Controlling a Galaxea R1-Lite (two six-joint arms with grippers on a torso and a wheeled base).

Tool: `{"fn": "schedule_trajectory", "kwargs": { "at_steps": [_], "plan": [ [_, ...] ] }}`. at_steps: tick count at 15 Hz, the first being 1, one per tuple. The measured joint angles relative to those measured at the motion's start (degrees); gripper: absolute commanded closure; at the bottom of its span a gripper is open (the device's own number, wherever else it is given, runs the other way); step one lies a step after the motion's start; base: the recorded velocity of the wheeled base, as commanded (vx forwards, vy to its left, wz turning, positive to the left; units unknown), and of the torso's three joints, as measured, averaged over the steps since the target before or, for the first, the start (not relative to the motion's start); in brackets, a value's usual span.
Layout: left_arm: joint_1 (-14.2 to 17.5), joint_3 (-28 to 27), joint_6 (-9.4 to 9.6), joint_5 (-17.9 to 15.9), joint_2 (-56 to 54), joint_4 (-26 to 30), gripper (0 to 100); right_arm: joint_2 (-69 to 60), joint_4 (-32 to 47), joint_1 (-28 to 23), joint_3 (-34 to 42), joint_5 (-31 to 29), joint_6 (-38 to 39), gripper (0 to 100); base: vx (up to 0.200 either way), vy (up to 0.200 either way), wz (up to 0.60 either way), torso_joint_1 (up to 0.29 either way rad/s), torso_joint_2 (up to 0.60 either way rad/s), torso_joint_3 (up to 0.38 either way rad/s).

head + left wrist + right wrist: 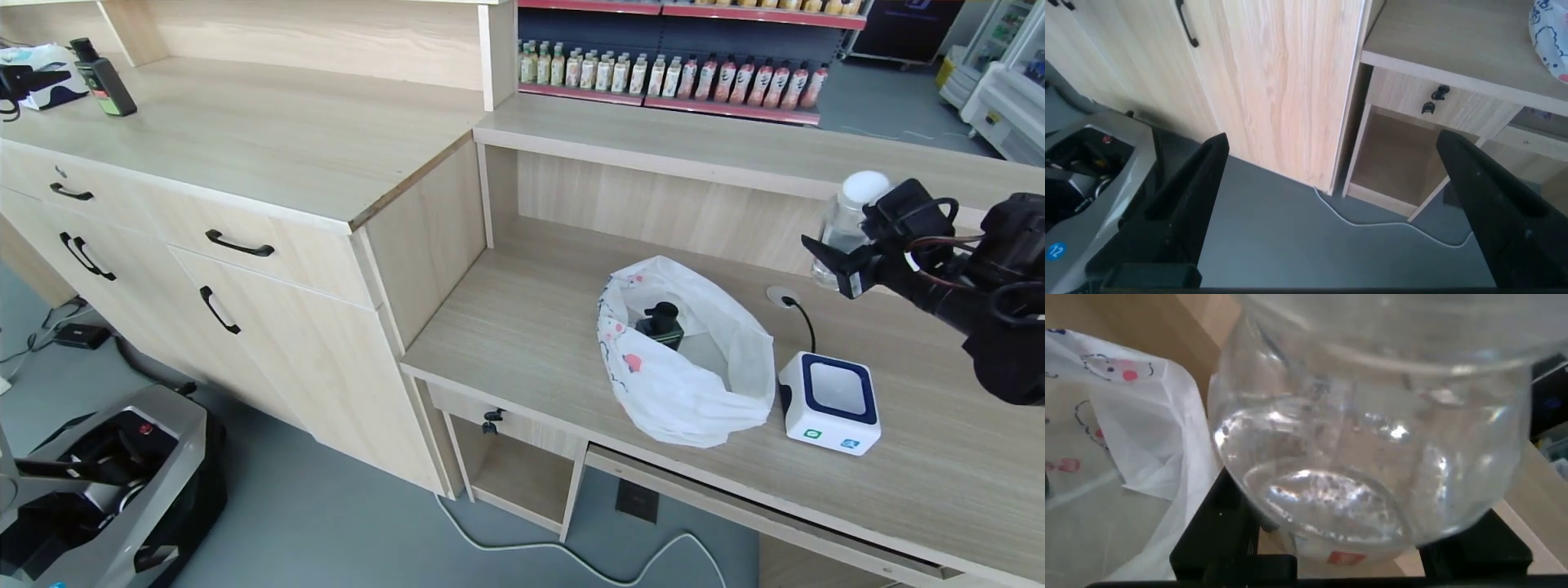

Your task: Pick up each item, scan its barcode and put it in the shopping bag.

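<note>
Inside shopping bag (694, 390), dark bottle (662, 323), right hand (838, 265) gripping clear bottle (841, 225)

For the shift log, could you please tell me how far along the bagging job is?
Done: one dark item sits inside the shopping bag. In hand: the right gripper holds a clear bottle above the counter, beyond the scanner, not over the bag. Left: whether it is scanned cannot be told; it must go into the bag. A dark bottle on the upper counter may follow.
</note>
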Motion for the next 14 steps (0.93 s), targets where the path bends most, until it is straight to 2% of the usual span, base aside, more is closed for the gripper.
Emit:
{"fn": "schedule_trajectory", "kwargs": {
  "at_steps": [2,4,7,14],
  "plan": [
    [0.00,0.00,-0.01,0.02,0.00,0.02,0,3.41,-1.52,-1.13,-0.28,6.42,-2.57,100,0.000,0.000,0.00,0.000,0.00,0.000],
    [0.00,0.00,0.00,0.04,0.00,0.00,0,5.73,-3.19,-2.12,-0.13,10.13,-4.22,100,0.000,0.000,0.00,0.000,0.00,0.000],
    [0.00,0.00,0.00,0.02,0.00,0.00,0,8.08,-6.67,-2.50,0.15,11.85,-4.44,100,0.000,0.000,0.00,0.000,0.00,0.000],
    [0.00,0.00,0.00,0.02,0.00,0.00,0,14.84,-20.69,-2.69,0.80,15.96,-4.46,100,0.000,0.000,0.00,0.000,0.00,0.000]
  ]
}}
